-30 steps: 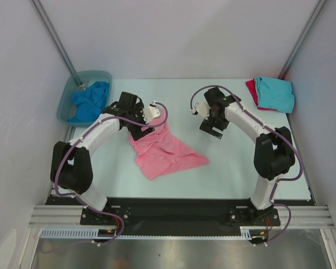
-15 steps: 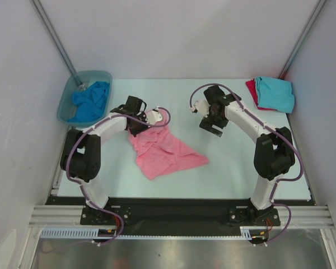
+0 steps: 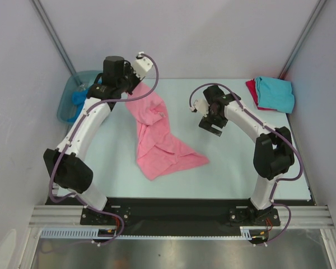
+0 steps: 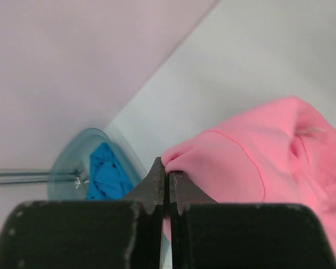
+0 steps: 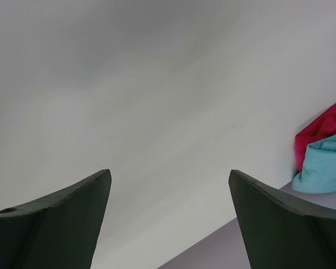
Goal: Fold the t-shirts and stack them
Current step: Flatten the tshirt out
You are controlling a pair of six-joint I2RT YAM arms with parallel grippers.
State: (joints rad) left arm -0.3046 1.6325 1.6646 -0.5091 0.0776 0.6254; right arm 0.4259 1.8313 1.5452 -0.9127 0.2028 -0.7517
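I see the left gripper (image 4: pixel 164 168) pinching a fold of the large light pink t-shirt (image 3: pixel 159 140) between fully closed fingers, high over the far left of the table (image 3: pixel 235 168). The plain, single-colour cloth hangs from that pinch in a long crumpled drape. Its lower part lies bunched and spread on the pale tabletop at centre-left, with one corner pointing toward the right arm. In the left wrist view the cloth looks soft and matte, and a thin stitched seam curves across it.

The right gripper (image 3: pixel 211 126) hovers over the middle of the table, apart from the pink cloth. Its fingers are spread wide and hold nothing.

In the far right corner the turquoise t-shirt (image 3: pixel 275 92) lies folded on top of the red t-shirt (image 3: pixel 251 89), whose edge shows along its left side. The brighter blue t-shirt (image 4: pixel 103 174) sits crumpled inside the translucent grey-blue tub (image 3: pixel 64 109) in the far left corner, partly hidden by the left arm in the top view.
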